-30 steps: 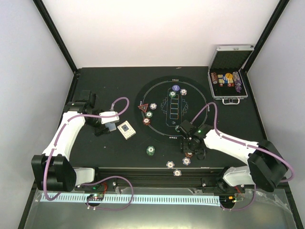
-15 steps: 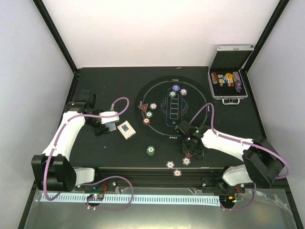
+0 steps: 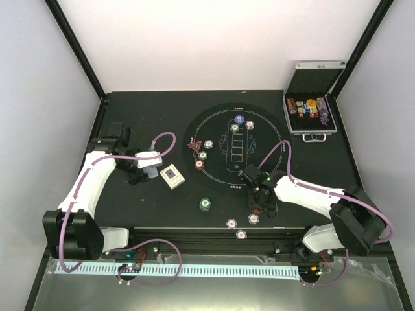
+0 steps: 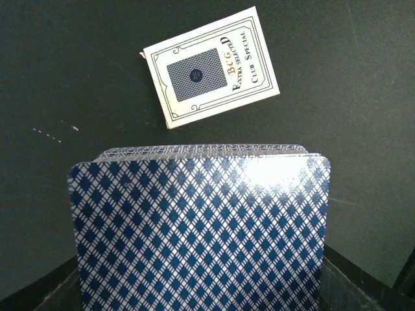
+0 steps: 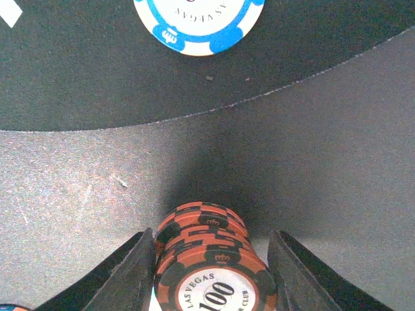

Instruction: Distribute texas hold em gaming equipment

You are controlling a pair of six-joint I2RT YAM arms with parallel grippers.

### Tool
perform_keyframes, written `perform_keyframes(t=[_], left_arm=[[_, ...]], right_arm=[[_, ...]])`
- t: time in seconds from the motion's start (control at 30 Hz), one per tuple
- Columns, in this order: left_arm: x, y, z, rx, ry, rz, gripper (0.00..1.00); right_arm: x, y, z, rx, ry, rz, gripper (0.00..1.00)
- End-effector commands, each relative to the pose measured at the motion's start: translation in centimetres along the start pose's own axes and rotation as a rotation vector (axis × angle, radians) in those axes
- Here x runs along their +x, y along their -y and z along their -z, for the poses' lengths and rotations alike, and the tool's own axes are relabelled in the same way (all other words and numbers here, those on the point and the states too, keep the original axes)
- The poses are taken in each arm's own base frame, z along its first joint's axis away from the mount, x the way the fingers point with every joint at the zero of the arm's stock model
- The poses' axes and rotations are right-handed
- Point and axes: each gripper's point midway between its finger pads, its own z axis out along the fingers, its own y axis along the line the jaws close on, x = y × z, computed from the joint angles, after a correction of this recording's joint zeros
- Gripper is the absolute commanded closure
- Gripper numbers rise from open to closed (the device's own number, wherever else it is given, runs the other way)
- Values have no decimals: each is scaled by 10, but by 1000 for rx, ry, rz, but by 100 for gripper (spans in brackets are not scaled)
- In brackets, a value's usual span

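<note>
So the right end effector [image 3: 260,206] has its two fingers down on either side of a short stack of red-brown round poker chips [image 5: 207,253], which sits on the black counter [image 3: 130,110] right between the tips. The fingers look about flush with the chip rims, but I honestly can't tell if they're squeezing yet. A blue-and-white round chip [image 5: 198,23] lies well ahead of it. My guess is that the chips are stiff, a bit hefty and slick on the faces, so a loose stack will shear sideways. I'd pinch it on the rims, straight across the middle, catching all the chips at once. The left end effector [image 3: 146,170] is clamped on a deck of blue diamond-backed playing cards [image 4: 201,227], with the cream card box [image 4: 211,68] flat just ahead. Cards are thin and slippery, so hold the deck by its edges or it'll fan out.
</note>
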Motion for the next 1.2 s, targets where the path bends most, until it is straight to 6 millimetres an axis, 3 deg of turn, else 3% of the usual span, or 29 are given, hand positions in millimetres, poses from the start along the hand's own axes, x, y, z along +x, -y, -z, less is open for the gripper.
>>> perform_keyframes(t=[0.0, 0.37, 0.67, 0.8, 0.97, 1.17], left_arm=[[-5, -11, 10, -44, 16, -22, 98], [-5, -11, 10, -44, 14, -23, 98], [-5, -11, 11, -49, 12, -25, 99], [-4, -11, 11, -50, 11, -24, 98], [-5, -12, 10, -48, 12, -20, 99], [-5, -12, 9, -44, 12, -15, 98]], right_arm=[[-5, 3, 2, 11, 22, 2, 52], [-10, 1, 15, 9, 39, 12, 65], [-41, -14, 55, -24, 114, 34, 70], [-81, -13, 80, -28, 183, 19, 70], [-154, 5, 101, -7, 265, -22, 70], [-246, 18, 85, 32, 280, -83, 72]])
